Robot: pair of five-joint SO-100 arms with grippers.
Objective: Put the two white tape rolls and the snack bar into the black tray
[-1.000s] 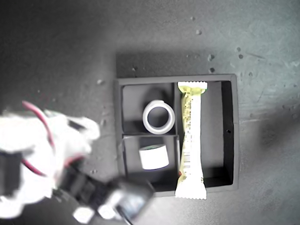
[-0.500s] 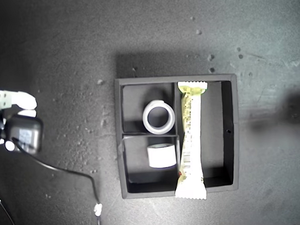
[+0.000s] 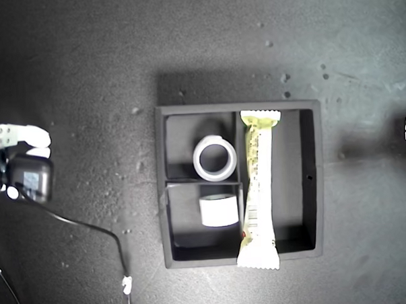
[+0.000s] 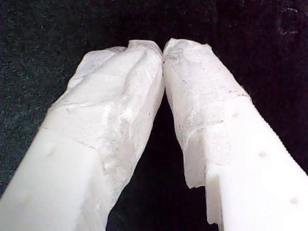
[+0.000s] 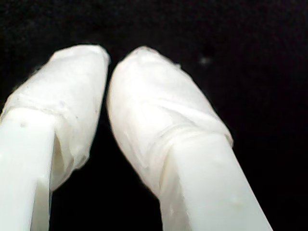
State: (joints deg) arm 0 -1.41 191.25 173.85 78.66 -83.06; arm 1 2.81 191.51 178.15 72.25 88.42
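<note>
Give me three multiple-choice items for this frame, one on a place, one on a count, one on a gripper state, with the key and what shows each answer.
1. Where does the snack bar lie?
A. On the table beside the tray
B. In the long compartment of the black tray, one crimped end over the tray wall
C. Across both small compartments

2. How many white tape rolls sit in the tray?
A. None
B. One
C. Two

3. How do the jaws of my first gripper stand?
A. Shut, tips meeting, nothing between them
B. Wide open
C. Clamped on a tape roll

Key: 1 B, the bar runs along the long compartment and its end overhangs the wall at the exterior view's bottom. 2 C, the wider tape roll and the smaller tape roll each occupy one small compartment. 3 A, the first wrist view shows the tips touching over bare dark surface.
</note>
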